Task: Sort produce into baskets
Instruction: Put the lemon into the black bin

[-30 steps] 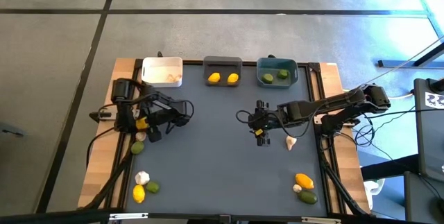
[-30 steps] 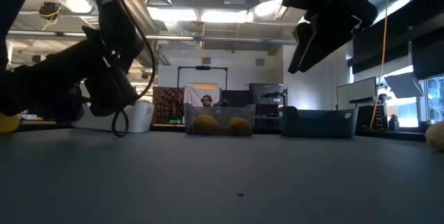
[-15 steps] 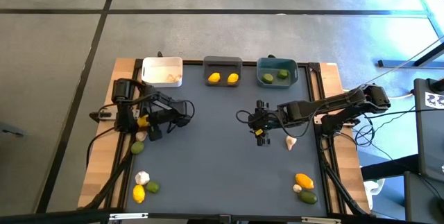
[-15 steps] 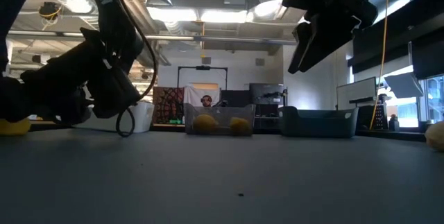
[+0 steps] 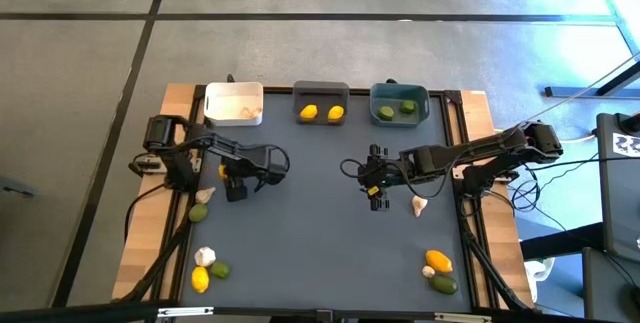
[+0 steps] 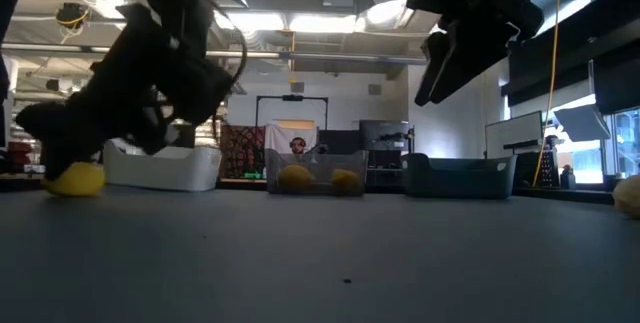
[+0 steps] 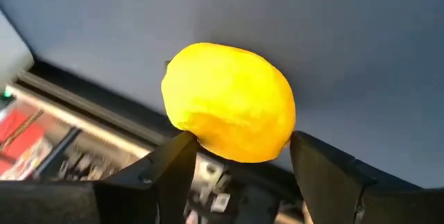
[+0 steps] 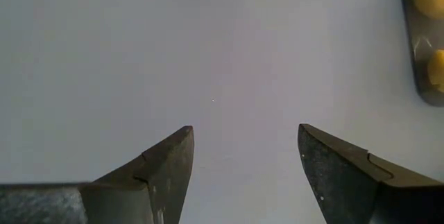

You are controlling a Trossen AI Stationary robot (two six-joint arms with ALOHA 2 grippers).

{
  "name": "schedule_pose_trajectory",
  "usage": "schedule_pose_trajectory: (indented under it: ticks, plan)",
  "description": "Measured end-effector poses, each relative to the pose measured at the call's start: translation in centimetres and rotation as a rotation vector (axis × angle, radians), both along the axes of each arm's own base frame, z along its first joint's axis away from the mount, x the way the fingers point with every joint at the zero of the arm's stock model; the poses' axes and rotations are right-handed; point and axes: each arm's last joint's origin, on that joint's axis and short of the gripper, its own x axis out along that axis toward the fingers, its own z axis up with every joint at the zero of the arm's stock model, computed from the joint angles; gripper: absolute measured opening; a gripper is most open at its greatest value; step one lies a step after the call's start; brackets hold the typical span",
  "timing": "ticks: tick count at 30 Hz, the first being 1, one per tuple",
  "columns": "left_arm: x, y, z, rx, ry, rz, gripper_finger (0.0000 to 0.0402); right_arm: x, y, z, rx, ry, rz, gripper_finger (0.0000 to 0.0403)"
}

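My left gripper (image 5: 226, 173) is at the table's left-middle, shut on a yellow lemon (image 7: 229, 102), which also shows in the low view (image 6: 75, 178). My right gripper (image 5: 375, 181) hangs open and empty over the table's middle (image 8: 243, 154). Along the far edge stand a white bin (image 5: 234, 103), a dark grey bin (image 5: 321, 91) with two lemons and a teal bin (image 5: 399, 91) with two limes. A garlic bulb (image 5: 419, 203) lies on the table just right of my right gripper. My left gripper pinches the lemon between its two fingers (image 7: 173, 165), on the part of the lemon nearest the gripper (image 7: 239, 151). The fingers slant down toward the table's left. The lemon sits low over the table; whether it is clear of it I cannot tell.
A lime (image 5: 199, 213) and a whitish piece (image 5: 206, 194) lie near the left edge. A garlic (image 5: 204, 256), lime (image 5: 220, 270) and lemon (image 5: 200, 279) lie front left. A lemon (image 5: 437, 260), garlic (image 5: 428, 272) and lime (image 5: 444, 284) lie front right. There is bare mat (image 5: 310, 233) between.
My left gripper has carried the lemon a short way toward the table's right, away from the left edge, and its arm has stretched out over the table. My right arm has kept still.
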Motion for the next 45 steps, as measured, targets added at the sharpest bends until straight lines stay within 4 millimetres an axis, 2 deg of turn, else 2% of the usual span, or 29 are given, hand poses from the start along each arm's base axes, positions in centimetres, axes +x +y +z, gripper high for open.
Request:
schedule_pose_trajectory:
  ticks: [10,14,19,26,34,40,45]
  plan:
    - [2.9,-1.5,2.3,0.009,-0.271,-0.064,0.0225,0.0,0.0,0.0,0.0,-0.002,0.0,0.0257]
    - [3.5,-2.3,2.6,0.009,-0.318,-0.125,0.0225,0.0,0.0,0.0,0.0,-0.001,0.0,0.0257]
    - [3.4,-2.8,3.0,0.014,-0.298,-0.135,0.0225,0.0,0.0,0.0,0.0,0.002,0.0,0.0257]
    - [3.3,-3.7,5.6,0.04,-0.372,-0.103,0.0225,0.0,0.0,0.0,-0.001,0.004,0.0,0.0257]
    - [2.2,-3.6,8.2,0.13,-0.597,0.124,0.0225,-0.1,0.0,-0.1,0.002,0.009,-0.005,0.0257]
    - [1.3,-3.1,7.7,0.162,-0.757,0.28,0.0225,-0.1,0.0,-0.1,0.003,0.013,-0.007,0.0257]
    - [0.6,-2.9,6.0,0.186,-0.748,0.325,0.0225,-0.1,0.0,-0.1,0.004,0.013,-0.007,0.0257]
